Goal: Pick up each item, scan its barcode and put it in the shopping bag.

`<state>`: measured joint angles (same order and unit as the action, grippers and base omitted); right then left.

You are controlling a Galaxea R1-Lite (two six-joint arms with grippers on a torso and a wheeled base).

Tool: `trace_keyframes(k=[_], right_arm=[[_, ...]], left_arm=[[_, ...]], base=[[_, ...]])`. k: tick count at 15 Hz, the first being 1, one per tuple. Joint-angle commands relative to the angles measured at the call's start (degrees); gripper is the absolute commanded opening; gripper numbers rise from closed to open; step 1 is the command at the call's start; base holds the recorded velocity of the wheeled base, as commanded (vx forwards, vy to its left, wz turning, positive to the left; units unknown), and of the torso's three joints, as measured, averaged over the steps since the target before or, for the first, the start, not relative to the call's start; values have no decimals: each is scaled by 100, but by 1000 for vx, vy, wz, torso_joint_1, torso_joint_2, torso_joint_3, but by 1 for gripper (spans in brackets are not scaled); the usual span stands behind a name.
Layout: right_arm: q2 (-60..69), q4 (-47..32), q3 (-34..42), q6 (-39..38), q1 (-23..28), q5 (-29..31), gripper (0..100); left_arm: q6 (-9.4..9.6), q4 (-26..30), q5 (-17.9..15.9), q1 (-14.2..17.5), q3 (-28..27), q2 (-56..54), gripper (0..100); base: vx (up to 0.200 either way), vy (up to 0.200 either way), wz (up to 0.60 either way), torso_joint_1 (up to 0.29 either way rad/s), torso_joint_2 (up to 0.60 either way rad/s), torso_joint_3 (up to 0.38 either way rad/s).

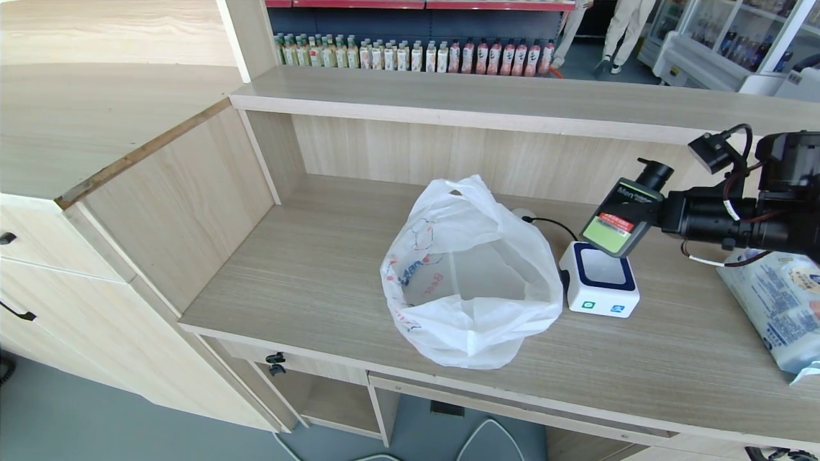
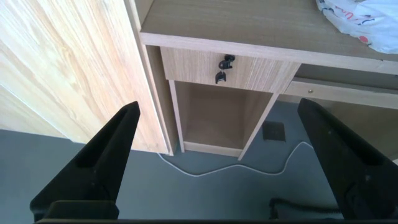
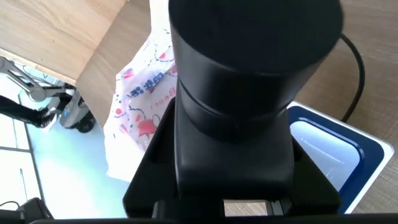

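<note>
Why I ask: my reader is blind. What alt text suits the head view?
The right gripper holds a dark bottle, black-capped and green-labelled, above the white scanner on the wooden counter, beside an open white shopping bag. A blue-and-white packet lies at the counter's right edge.

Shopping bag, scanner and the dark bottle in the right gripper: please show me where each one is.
shopping bag (image 1: 467, 339), head view, on its front wall.
scanner (image 1: 605, 272), head view, on its top window.
dark bottle (image 1: 612, 230), head view, on its label.

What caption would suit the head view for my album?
Right pincer holds a dark bottle above the scanner, beside the open shopping bag.
</note>
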<state>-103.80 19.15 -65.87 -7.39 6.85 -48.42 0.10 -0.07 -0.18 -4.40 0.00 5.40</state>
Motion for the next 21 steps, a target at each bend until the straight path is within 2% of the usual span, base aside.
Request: trace_keyframes(k=[1, 21], right_arm=[[-369, 10, -14, 9, 62, -9, 0], [-641, 273, -49, 132, 53, -18, 0]], left_arm=[[-1, -1, 1, 1, 0, 5, 100], [-1, -1, 1, 1, 0, 5, 100]], base=[[0, 0, 0, 0, 0, 0], [0, 0, 0, 0, 0, 0]])
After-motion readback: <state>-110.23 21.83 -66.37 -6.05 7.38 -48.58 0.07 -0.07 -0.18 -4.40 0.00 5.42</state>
